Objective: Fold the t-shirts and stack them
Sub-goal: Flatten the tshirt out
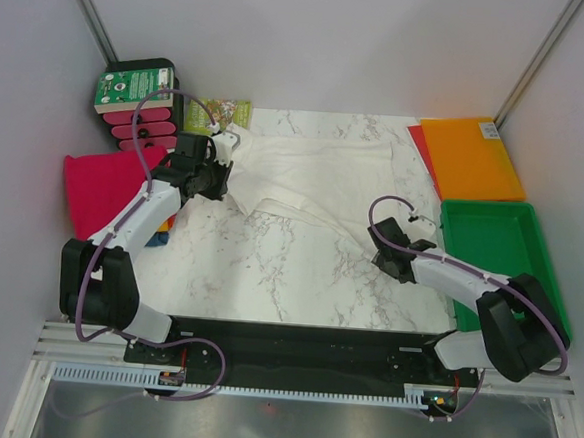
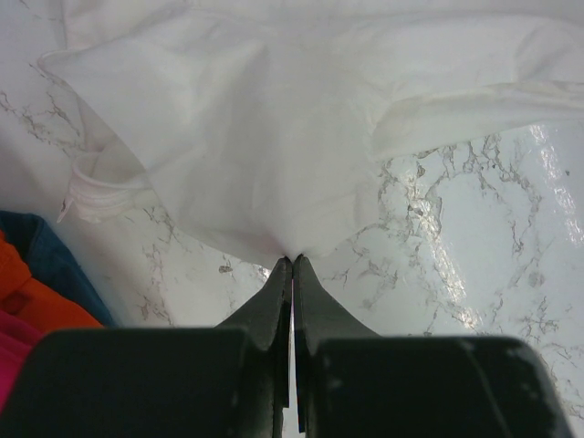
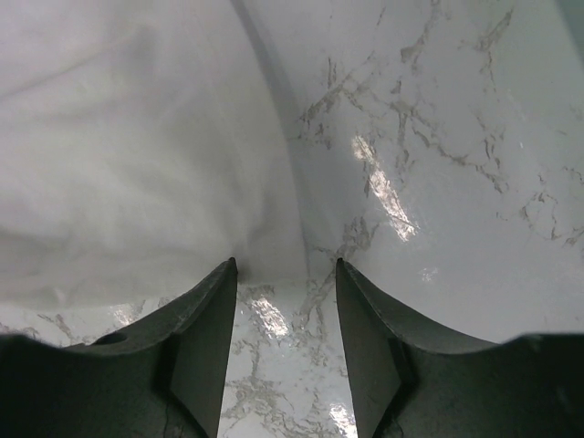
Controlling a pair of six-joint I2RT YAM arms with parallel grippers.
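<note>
White t-shirt [image 1: 305, 175] is spread unfolded on the marble table [image 1: 268, 277]; a folded pile [image 1: 99, 185] is kept at the table's left edge.
Its left side is pinched by the closed left gripper [image 2: 292, 260]; the right gripper [image 3: 285, 265] is held apart and empty beside the near edge. Folding is judged barely begun. Open marble is seen nearer the arms, bounded on the right by the green tray [image 1: 491, 243].

The red t-shirt on top hides most of the orange t-shirt [image 2: 36, 306] and blue t-shirt [image 2: 57, 269] at the left edge of the table [image 1: 268, 277].
</note>
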